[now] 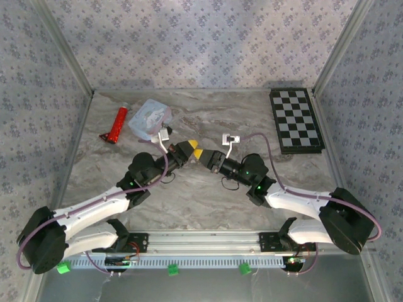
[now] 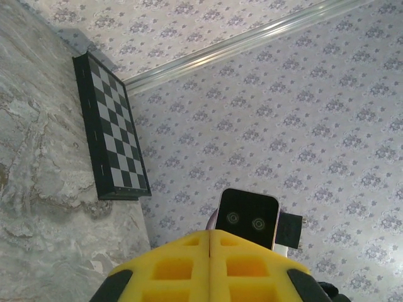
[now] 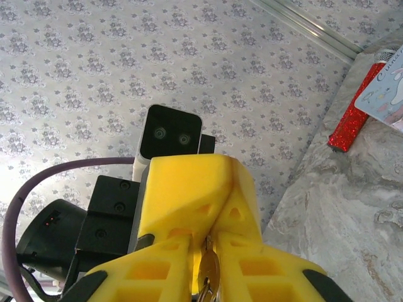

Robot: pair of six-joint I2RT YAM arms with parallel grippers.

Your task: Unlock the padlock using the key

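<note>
My two grippers meet tip to tip above the middle of the table, left gripper (image 1: 191, 150) against right gripper (image 1: 208, 157). In the left wrist view the left gripper (image 2: 210, 234) has its yellow fingers pressed together, and nothing shows between them. The padlock is hidden. In the right wrist view a brass key (image 3: 210, 267) on a ring stands between the fingers of the right gripper (image 3: 204, 236). Its tip points into the seam of the left gripper's fingers (image 3: 182, 189). The right jaws stand narrowly apart round the key, with a sliver of gap on its left side.
A folded chessboard (image 1: 296, 119) lies at the back right. A red glitter tube (image 1: 117, 124) and a pastel cartoon tin (image 1: 151, 117) lie at the back left. Patterned walls close the table on three sides.
</note>
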